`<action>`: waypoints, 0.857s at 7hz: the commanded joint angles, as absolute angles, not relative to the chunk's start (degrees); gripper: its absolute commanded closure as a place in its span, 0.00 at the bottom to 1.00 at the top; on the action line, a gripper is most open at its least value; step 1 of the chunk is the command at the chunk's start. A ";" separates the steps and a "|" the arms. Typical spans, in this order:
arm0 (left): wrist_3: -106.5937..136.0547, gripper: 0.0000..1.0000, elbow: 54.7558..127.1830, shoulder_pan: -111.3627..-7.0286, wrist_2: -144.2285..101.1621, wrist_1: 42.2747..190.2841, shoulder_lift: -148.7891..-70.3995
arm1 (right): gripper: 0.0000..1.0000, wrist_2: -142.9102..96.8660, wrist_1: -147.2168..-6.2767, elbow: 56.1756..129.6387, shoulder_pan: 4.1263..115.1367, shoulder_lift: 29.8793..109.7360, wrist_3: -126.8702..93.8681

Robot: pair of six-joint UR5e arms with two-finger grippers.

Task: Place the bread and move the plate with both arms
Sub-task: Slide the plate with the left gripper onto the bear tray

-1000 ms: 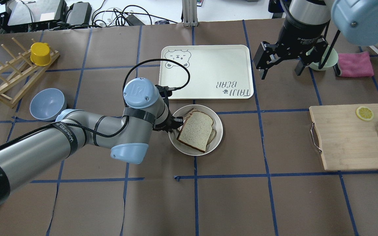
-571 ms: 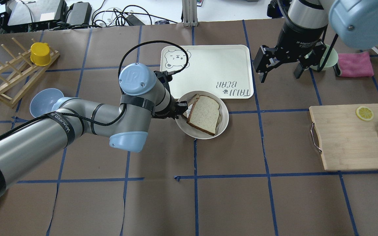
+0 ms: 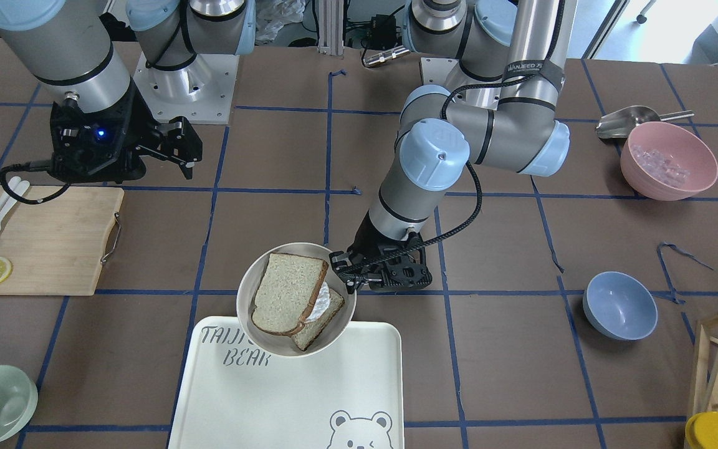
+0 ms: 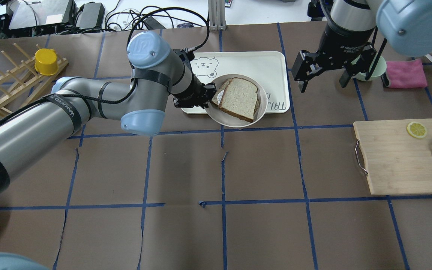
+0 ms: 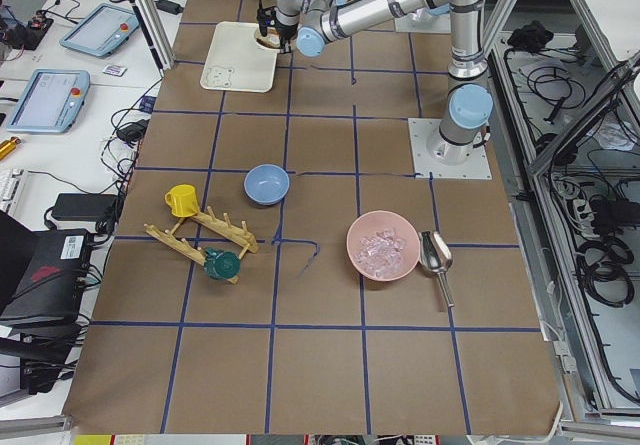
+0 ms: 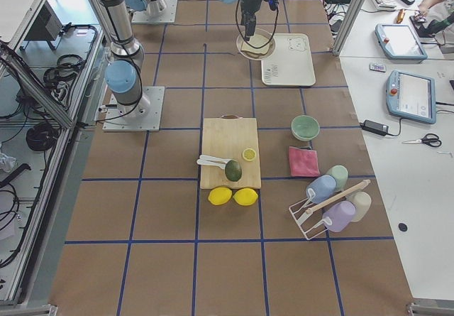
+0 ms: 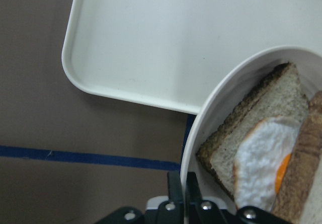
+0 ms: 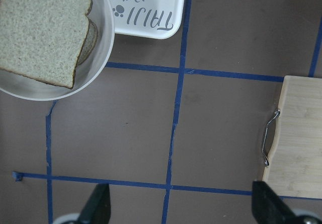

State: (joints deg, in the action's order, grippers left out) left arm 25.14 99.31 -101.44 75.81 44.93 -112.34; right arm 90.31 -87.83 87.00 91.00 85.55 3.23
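Note:
The bread (image 4: 238, 98) lies in the round cream plate (image 4: 216, 114), on top of a smaller slice with a fried egg (image 7: 266, 168). My left gripper (image 4: 206, 95) is shut on the plate's left rim and holds the plate over the near edge of the bear-print tray (image 4: 257, 63). In the front-facing view the bread (image 3: 287, 292), the plate (image 3: 244, 299) and the left gripper (image 3: 343, 274) show the same grip. My right gripper (image 4: 323, 78) is open and empty, hanging to the right of the tray, apart from the plate.
A wooden cutting board (image 4: 396, 157) with a lemon slice (image 4: 416, 129) lies at the right. A pale green bowl (image 4: 373, 69) and pink cloth (image 4: 405, 73) sit behind the right gripper. A dish rack (image 4: 9, 86) and a blue bowl (image 3: 619, 304) are on the left side.
My left arm has carried the plate with the bread away from the robot and to the right, from the bare table up into the air over the tray's near edge. The right gripper has hardly moved.

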 commanded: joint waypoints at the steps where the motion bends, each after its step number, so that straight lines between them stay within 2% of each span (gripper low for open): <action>1: 24.18 1.00 90.40 -99.84 74.27 49.20 -118.09 | 0.00 91.06 -88.94 86.57 91.05 85.95 -0.87; 3: 23.82 1.00 84.05 -99.84 74.44 49.31 -124.68 | 0.00 91.23 -88.86 86.75 91.05 86.22 -0.18; 6: 23.82 1.00 82.88 -99.84 74.62 48.52 -128.66 | 0.00 91.23 -88.86 86.57 91.05 86.48 -0.26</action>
